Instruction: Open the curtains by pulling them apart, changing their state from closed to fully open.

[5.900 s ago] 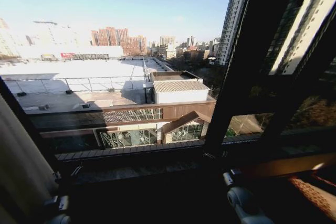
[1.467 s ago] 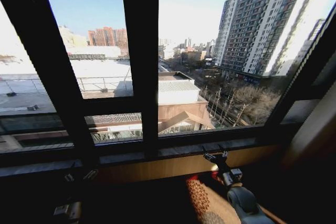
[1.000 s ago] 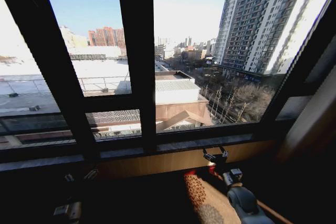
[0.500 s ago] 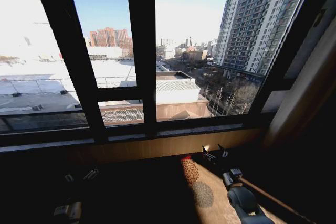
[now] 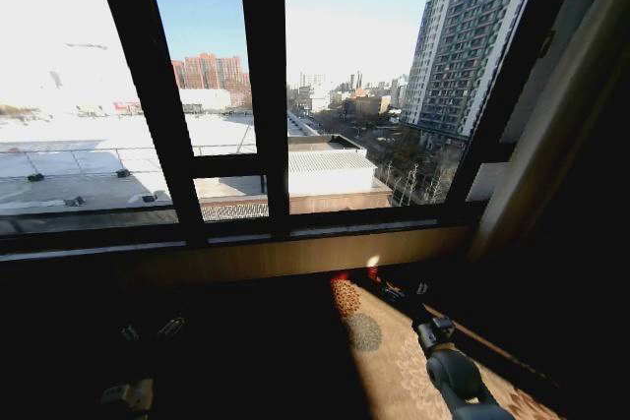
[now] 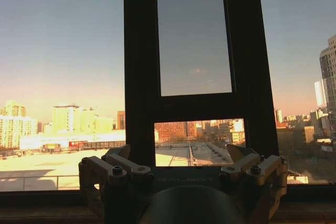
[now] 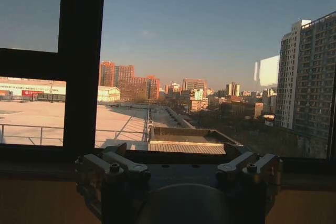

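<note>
I am facing a tall window (image 5: 266,95) with thick, dark, square-edged frame bars; the glass is showing flat pale rooftops and a gridded high-rise under clear sky. Along the window's right edge a smooth tan band is slanting up beside the frame. I am taking it for the curtain (image 5: 556,115), drawn to that side and off the glass, though I cannot make out its pleats. Below the glass a long, plain wooden sill (image 5: 295,255) is catching the sun. On the floor under it a rug (image 5: 379,361) is lying, woven in tan with round dark medallions.

My right gripper (image 5: 404,290) is hanging low in front of the sill's right half, above the rug's far edge, with its metal fingers spread wide and nothing between them. Its wrist view is showing the same gripper (image 7: 178,153), with bolted, pale link bars splayed to both sides.

My left gripper (image 5: 150,330) is sitting in deep shadow below the sill's left half. From its wrist the gripper (image 6: 181,153) is likewise gaping wide and empty, pointing at a frame bar.
</note>
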Controlling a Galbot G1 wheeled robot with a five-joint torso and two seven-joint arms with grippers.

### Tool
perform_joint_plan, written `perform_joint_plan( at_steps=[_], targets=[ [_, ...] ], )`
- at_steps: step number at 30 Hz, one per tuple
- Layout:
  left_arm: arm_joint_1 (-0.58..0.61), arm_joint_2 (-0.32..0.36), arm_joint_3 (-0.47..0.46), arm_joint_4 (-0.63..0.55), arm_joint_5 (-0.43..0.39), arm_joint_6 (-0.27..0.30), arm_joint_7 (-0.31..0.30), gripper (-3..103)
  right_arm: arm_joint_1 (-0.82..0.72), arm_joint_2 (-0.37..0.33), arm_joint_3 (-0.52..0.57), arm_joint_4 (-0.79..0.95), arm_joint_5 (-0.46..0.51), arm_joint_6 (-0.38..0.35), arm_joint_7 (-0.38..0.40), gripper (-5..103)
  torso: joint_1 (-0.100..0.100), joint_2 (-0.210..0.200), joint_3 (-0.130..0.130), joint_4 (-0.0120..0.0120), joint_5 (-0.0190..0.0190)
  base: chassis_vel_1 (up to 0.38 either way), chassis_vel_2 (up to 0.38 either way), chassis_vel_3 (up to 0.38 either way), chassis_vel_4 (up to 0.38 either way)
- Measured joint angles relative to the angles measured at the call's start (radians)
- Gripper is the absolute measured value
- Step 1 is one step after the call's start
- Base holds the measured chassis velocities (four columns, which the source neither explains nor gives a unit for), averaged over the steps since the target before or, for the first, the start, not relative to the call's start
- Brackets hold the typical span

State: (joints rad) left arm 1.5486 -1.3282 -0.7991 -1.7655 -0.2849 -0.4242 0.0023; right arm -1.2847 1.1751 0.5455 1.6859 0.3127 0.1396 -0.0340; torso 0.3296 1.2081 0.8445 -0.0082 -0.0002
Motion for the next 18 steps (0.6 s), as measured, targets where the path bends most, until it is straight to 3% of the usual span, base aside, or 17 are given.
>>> perform_joint_plan(
  at_steps=[18],
  targets=[
    [0.000, 0.000, 0.000, 0.000, 0.000, 0.000, 0.000, 100, 0.000, 0.000, 0.000, 0.000, 0.000, 0.000, 0.000, 100, 0.000, 0.000, 0.000, 0.0002, 0.0001, -0.003, -0.019, -0.002, 0.012]
  ],
)
